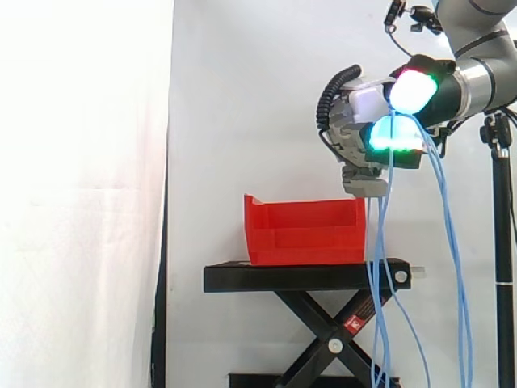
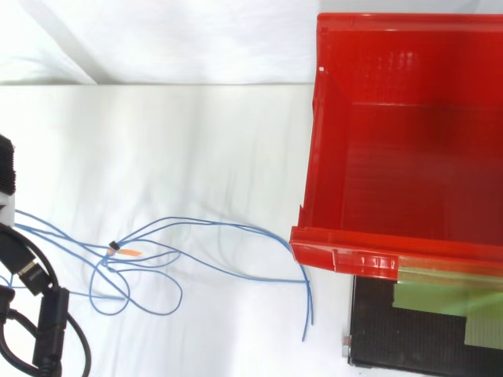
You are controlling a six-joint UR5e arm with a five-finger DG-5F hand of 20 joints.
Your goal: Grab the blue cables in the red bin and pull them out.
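Note:
The red bin (image 1: pixel 303 230) stands on a black stand (image 1: pixel 307 276); from above the red bin (image 2: pixel 346 251) has nothing inside. My hand (image 1: pixel 359 133) hovers above and just right of the bin's right end, its fingers mostly open, with glowing lights at the wrist. The thin blue cables (image 1: pixel 444 210) run out of the hand and hang down past the stand's right end to the floor. In the top view the blue cables (image 2: pixel 196 228) loop outside the bin to its left, bound by a small orange tag (image 2: pixel 127 253).
A black tripod pole (image 1: pixel 501 242) stands at the right edge, close behind the hanging cables. A white curtain backs the scene. Green tape (image 2: pixel 440 298) lies on the stand's top below the bin.

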